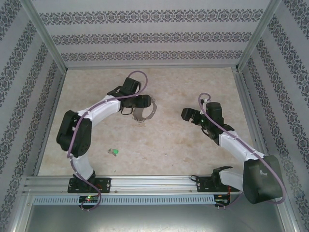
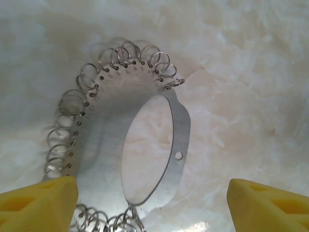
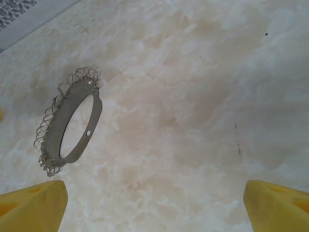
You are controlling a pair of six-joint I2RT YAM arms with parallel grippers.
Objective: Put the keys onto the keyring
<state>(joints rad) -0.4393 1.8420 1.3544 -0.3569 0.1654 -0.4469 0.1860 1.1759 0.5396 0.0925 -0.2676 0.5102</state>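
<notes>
Marble-look surface [image 1: 169, 140], patterned walls [image 1: 145, 36] on three sides. One keyring [image 2: 179, 130] lies just ahead of the left pincer [image 2: 152, 205], which is released. One green key [image 1: 114, 152] sits well apart, nearer the bases. Right pincer [image 3: 154, 208] is released too.

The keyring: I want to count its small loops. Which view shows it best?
The left wrist view: the keyring is close, its loops distinct. The right wrist view shows it whole but small; the top view shows it tiny, loops blurred.
</notes>
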